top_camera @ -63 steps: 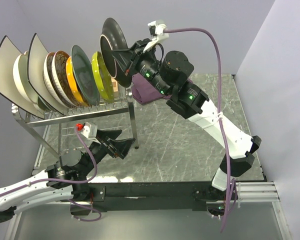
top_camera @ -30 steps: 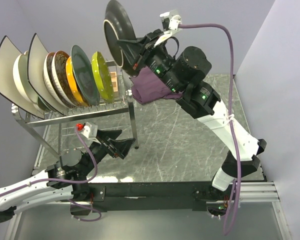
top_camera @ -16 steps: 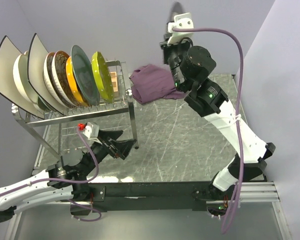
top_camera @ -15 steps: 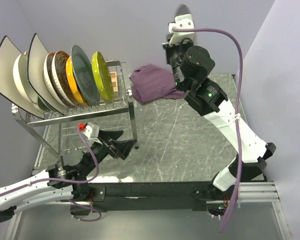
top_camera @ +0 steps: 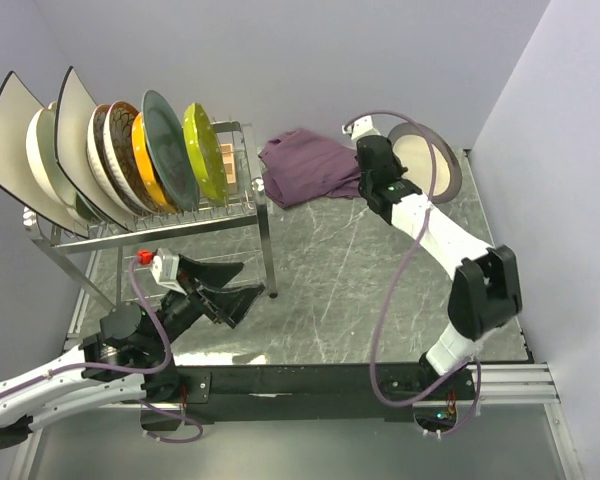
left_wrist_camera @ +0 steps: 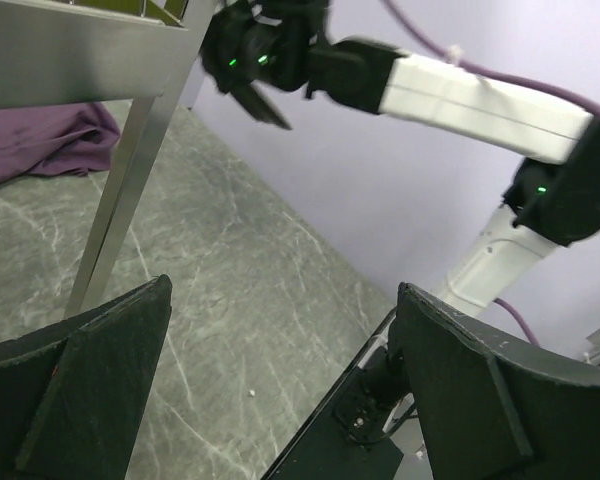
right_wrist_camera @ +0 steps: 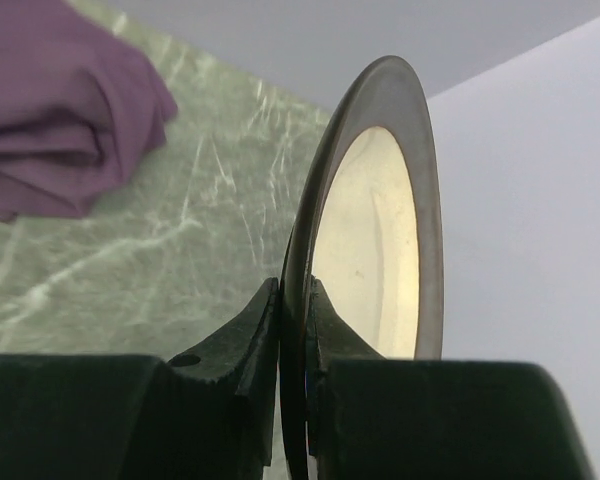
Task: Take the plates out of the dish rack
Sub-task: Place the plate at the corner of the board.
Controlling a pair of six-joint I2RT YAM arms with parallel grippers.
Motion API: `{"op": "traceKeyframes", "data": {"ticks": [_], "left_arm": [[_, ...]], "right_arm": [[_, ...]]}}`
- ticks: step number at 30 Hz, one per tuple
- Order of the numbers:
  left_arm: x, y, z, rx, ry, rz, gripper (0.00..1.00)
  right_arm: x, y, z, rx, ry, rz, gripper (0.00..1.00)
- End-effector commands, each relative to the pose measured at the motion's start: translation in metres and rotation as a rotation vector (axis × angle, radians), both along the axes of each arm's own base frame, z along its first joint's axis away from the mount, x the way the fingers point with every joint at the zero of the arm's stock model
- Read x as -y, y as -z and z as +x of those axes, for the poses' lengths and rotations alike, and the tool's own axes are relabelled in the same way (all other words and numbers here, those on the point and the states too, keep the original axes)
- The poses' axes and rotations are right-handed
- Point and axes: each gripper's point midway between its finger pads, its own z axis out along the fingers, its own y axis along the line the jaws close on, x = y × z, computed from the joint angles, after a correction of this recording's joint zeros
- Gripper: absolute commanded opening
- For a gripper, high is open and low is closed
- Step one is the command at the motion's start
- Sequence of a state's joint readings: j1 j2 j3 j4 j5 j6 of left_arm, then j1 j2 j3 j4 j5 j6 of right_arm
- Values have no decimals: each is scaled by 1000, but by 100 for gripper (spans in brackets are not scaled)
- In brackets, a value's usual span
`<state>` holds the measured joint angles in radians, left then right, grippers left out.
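Change since earlier view: right hand [right_wrist_camera: 292, 300] has swung the dark-rimmed plate [top_camera: 425, 160] from high above the dish rack [top_camera: 160, 232] down to a spot well right of it.
Racked plates [top_camera: 130, 150]: standing on edge in the dish rack's upper tier; two white square, one cream, brown-patterned ones, orange, dark green, and lime at the rack's right end.
Left hand [top_camera: 242, 286]: fingers wide apart and empty, low in front of the dish rack's right leg.
Purple cloth [top_camera: 305, 168]: crumpled on the worktop [top_camera: 350, 290], just right of the dish rack.
Right hand: clamped on the rim of the dark-rimmed plate, beyond the cloth from the dish rack.
Dark-rimmed plate: upright, cream face showing, well right of the dish rack over the worktop's far corner; contact with the worktop cannot be told.
Progress: early. One plate is out of the dish rack but not yet released; no plate lies on the worktop, and the full row named above awaits unloading.
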<state>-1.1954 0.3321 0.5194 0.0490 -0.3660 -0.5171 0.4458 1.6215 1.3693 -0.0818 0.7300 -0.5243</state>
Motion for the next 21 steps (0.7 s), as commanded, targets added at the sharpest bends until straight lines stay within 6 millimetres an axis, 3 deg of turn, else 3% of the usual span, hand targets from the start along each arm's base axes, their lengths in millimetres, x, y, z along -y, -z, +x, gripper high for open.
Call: {"op": "traceKeyframes", "data": {"ticks": [1, 5, 6, 7, 12, 13, 15, 16, 17, 21], "left_arm": [[3, -11, -9, 21, 51, -51, 99], [8, -9, -9, 11, 61, -37, 99], [12, -7, -9, 5, 73, -27, 100], [15, -7, -12, 9, 92, -28, 99], [26, -8, -22, 21, 167, -34, 99], [27, -7, -22, 18, 170, -30, 99], [28, -5, -22, 13, 170, -24, 100], [28, -5, -21, 10, 165, -24, 99], [28, -5, -21, 11, 166, -24, 99], [25, -7, -22, 13, 164, -34, 100]], "right_arm": [[15, -29, 30, 109, -28, -97, 0], [31, 9, 57, 41, -21, -255, 0], [36, 14, 63, 35, -5, -269, 0], [44, 33, 72, 2, 10, -288, 0], [60, 68, 104, -41, -12, -314, 0], [64, 86, 110, -79, -15, -329, 0], [80, 92, 119, -92, 4, -362, 0], [83, 104, 124, -108, 1, -375, 0], [91, 100, 129, -83, 11, -386, 0], [98, 110, 146, -89, -14, -375, 0]]}}
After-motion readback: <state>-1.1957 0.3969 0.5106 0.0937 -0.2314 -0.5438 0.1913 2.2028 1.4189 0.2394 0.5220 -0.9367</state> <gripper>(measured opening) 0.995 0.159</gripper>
